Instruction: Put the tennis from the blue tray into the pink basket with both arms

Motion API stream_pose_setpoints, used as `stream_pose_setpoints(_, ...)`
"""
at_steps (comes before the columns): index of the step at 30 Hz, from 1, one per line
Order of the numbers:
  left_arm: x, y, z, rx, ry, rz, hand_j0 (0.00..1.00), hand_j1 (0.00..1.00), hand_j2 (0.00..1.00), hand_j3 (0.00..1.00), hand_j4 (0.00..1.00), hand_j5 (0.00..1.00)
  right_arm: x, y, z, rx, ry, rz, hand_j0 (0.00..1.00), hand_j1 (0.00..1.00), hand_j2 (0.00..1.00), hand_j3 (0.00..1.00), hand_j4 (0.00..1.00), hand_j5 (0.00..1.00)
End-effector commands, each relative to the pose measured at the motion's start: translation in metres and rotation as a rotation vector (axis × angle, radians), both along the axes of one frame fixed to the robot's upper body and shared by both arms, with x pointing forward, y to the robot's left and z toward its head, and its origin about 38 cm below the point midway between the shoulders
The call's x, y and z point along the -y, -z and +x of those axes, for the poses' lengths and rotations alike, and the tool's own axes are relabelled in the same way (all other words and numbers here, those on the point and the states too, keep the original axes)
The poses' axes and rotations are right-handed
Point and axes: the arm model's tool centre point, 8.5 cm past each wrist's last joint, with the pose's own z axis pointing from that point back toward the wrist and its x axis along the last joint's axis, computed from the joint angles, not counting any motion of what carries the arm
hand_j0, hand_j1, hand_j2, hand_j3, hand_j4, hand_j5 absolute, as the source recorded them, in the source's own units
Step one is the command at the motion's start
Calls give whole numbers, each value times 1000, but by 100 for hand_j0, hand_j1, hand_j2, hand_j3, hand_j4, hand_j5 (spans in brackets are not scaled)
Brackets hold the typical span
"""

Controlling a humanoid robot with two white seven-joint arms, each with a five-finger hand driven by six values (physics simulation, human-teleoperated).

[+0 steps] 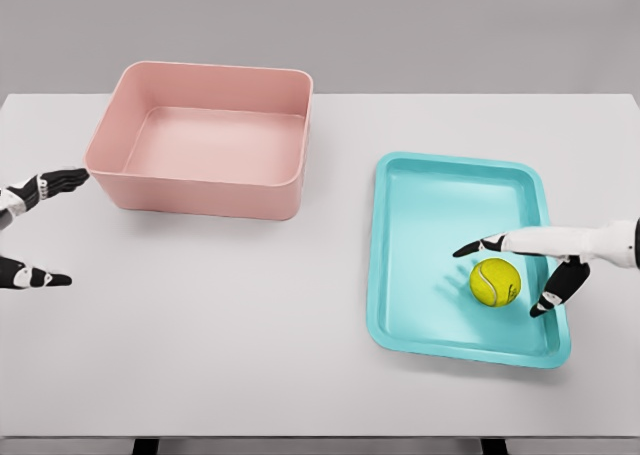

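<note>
A yellow-green tennis ball (495,282) lies in the lower right part of the blue tray (420,315). My right hand (510,273) reaches in from the right edge, fingers spread on either side of the ball, open and just above it. The pink basket (205,190) stands empty at the back left. My left hand (45,230) shows at the left edge beside the basket's left wall, its fingers spread and holding nothing.
A white table (220,325) carries both containers. Its front edge runs along the bottom of the view, and a grey wall stands behind it.
</note>
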Motion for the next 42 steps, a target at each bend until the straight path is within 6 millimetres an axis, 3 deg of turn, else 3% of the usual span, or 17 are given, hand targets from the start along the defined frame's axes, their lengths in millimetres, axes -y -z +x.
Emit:
stream_pose_setpoints(1,4,11,-7,-58,-1,-32,100,100,100,100,100,100,0,1,-1,-5,0,1,100,100,100,100,100,100)
stream_pose_setpoints(8,2,25,-16,-117,-37,-93,100,100,100,100,100,100,0,-3,2,8,2,-1,100,100,100,100,100,100)
stream_pose_setpoints(12,11,38,-15,-115,-72,-202,100,100,100,100,100,100,-1,-2,2,8,-1,-5,99,99,99,99,99,99)
stream_pose_setpoints(16,19,53,-19,-129,-90,-269,100,100,100,100,100,100,-1,-2,2,6,-2,-6,86,86,86,86,86,86)
stream_pose_setpoints(26,23,56,-21,-130,-74,-262,100,100,100,100,100,100,-5,9,-2,-10,-23,-26,82,82,82,82,82,82)
stream_pose_setpoints(31,21,54,-19,-121,-77,-259,100,100,100,100,100,100,-5,8,-1,-6,-24,-28,59,59,59,59,59,59)
stream_pose_setpoints(34,21,53,-18,-118,-77,-261,100,100,100,100,100,100,-5,6,-1,-3,-26,-25,55,55,55,55,55,55)
stream_pose_setpoints(37,21,53,-19,-120,-78,-261,100,100,100,100,100,100,-7,2,1,5,-27,-16,42,42,42,42,42,42)
stream_pose_setpoints(40,21,53,-18,-118,-77,-261,100,100,100,100,100,100,-8,-2,2,14,-27,-6,42,42,42,42,42,42)
stream_pose_setpoints(42,21,53,-18,-120,-77,-261,100,100,100,100,100,100,-8,-17,9,60,-30,13,43,43,43,43,43,43)
